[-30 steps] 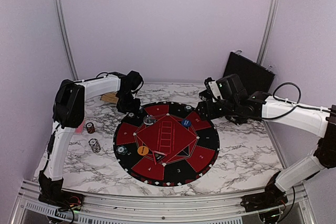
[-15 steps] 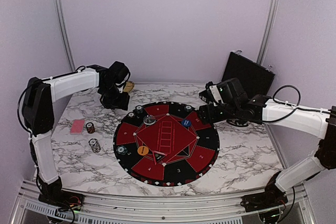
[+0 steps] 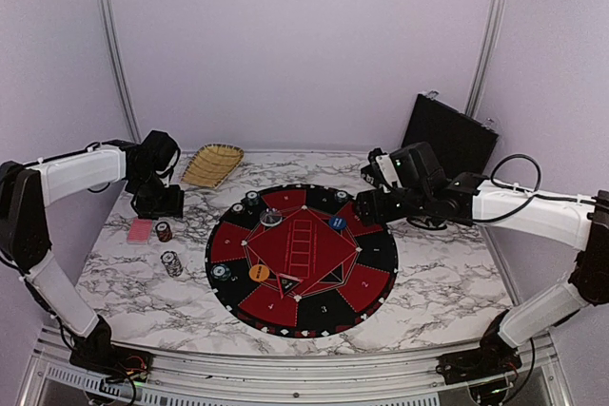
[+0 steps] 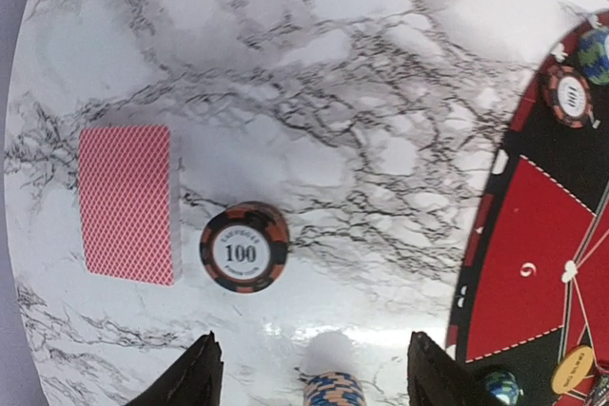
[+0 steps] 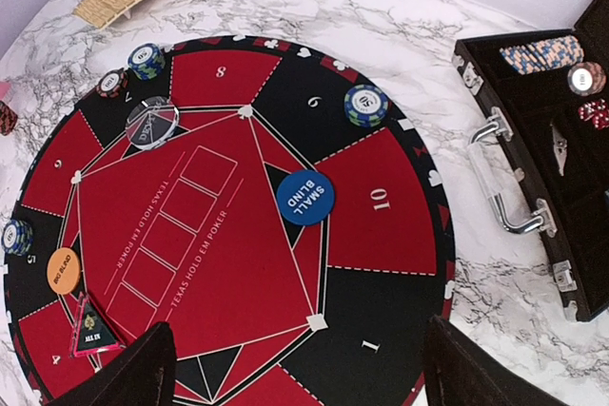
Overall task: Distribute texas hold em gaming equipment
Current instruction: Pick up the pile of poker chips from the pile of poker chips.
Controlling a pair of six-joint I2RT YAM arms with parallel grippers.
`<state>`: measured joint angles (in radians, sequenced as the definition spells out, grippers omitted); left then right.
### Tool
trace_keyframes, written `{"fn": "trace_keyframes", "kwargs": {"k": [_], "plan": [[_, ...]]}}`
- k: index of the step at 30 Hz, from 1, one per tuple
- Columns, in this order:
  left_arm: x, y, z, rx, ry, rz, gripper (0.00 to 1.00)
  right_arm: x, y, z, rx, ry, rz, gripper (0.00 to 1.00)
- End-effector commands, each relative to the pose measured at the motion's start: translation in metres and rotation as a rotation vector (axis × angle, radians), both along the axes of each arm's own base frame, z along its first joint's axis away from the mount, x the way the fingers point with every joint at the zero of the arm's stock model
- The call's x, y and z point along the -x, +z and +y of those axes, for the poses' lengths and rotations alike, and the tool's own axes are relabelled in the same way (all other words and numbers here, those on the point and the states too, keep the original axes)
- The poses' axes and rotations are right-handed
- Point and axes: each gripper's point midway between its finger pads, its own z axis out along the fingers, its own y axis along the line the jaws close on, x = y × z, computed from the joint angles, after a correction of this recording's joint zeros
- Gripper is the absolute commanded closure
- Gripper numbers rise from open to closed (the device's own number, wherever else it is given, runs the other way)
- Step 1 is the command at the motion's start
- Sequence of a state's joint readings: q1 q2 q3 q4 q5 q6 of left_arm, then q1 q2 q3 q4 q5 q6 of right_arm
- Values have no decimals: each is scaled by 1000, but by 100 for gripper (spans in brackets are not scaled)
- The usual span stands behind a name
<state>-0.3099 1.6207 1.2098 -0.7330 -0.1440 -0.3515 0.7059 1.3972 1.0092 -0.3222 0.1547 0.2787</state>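
Note:
My left gripper (image 3: pixel 160 204) is open and empty, hovering over the marble at the far left. In the left wrist view its gripper (image 4: pixel 312 379) is just short of a dark-and-orange "100" chip stack (image 4: pixel 244 247), with pink-red cards (image 4: pixel 127 203) to the left and a blue-and-orange stack (image 4: pixel 335 390) between the jaws' line. From above, the cards (image 3: pixel 140 230) and the two stacks (image 3: pixel 164 231) (image 3: pixel 171 263) lie left of the mat. My right gripper (image 3: pixel 367 204) is open and empty above the mat's right side, over the blue disc (image 5: pixel 305 198). An orange disc (image 5: pixel 63 271), a clear disc (image 5: pixel 152 123) and chips (image 5: pixel 366 105) sit on the mat.
The big round red-and-black mat (image 3: pixel 314 303) fills the middle of the table. A woven basket (image 3: pixel 212 164) stands at the back left. The open black case (image 5: pixel 533 154) with more chips lies at the back right, beside my right arm.
My left arm has swung left, away from the mat's far-left edge, to above the cards and chip stacks, uncovering the basket. My right arm has barely moved.

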Motion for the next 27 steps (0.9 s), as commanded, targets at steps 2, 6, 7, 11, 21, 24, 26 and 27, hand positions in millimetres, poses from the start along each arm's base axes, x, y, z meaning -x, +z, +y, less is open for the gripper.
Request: {"fn": "trace_keyframes", "kwargs": {"k": [2, 6, 7, 11, 21, 24, 26, 27], "plan": [[2, -12, 24, -21, 35, 7, 30, -4, 7, 17, -33, 28, -15, 13], [-2, -24, 33, -30, 53, 30, 28, -5, 7, 17, -32, 29, -15, 13], [-4, -25, 34, -31, 57, 32, 27, -5, 7, 17, -32, 29, -15, 13], [-10, -36, 36, -20, 59, 57, 27, -5, 4, 16, -28, 25, -10, 13], [-16, -59, 44, -37, 82, 97, 27, -3, 3, 13, -20, 19, -8, 13], [-18, -63, 44, -35, 80, 106, 29, -4, 2, 13, -18, 17, -7, 13], [-20, -64, 43, -31, 79, 108, 31, -4, 2, 14, -19, 18, -8, 13], [-22, -64, 43, -30, 78, 107, 32, -4, 2, 14, -18, 17, -7, 13]]}}
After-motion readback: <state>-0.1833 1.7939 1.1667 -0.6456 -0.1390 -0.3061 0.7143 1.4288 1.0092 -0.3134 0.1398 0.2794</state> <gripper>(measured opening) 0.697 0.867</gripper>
